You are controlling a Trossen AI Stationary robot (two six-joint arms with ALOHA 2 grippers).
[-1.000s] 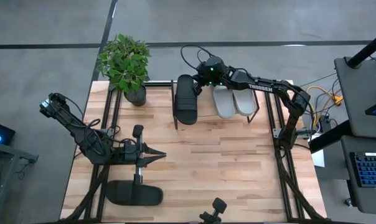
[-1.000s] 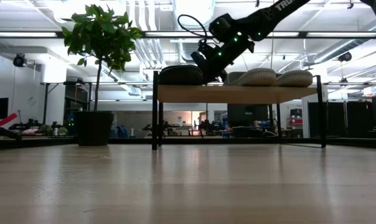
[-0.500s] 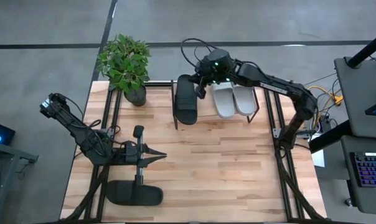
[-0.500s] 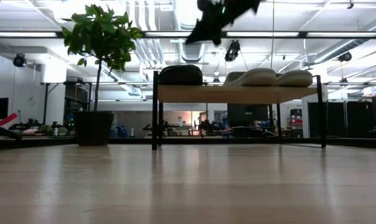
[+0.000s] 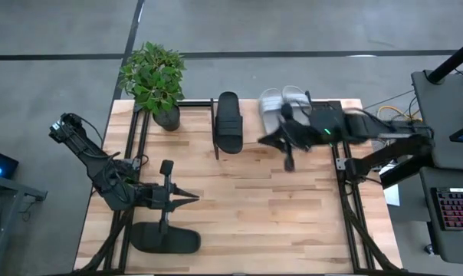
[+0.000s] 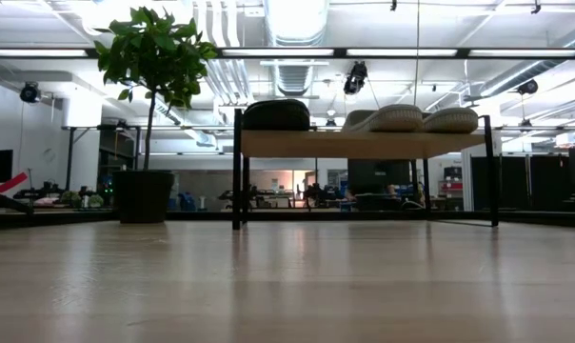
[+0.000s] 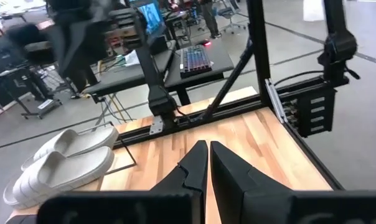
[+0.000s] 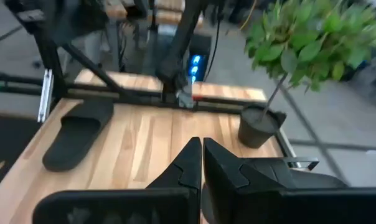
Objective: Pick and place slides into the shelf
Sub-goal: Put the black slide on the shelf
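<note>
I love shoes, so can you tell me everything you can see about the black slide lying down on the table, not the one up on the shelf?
The black slide is matte black all over, with a smooth long sole and one wide strap. It lies flat on the wooden table, at the near-left edge, pointing sideways. Only the tabletop touches it. The left gripper hangs nearby, shut, not holding it. The right wrist view shows it too, away from the potted plant.
</note>
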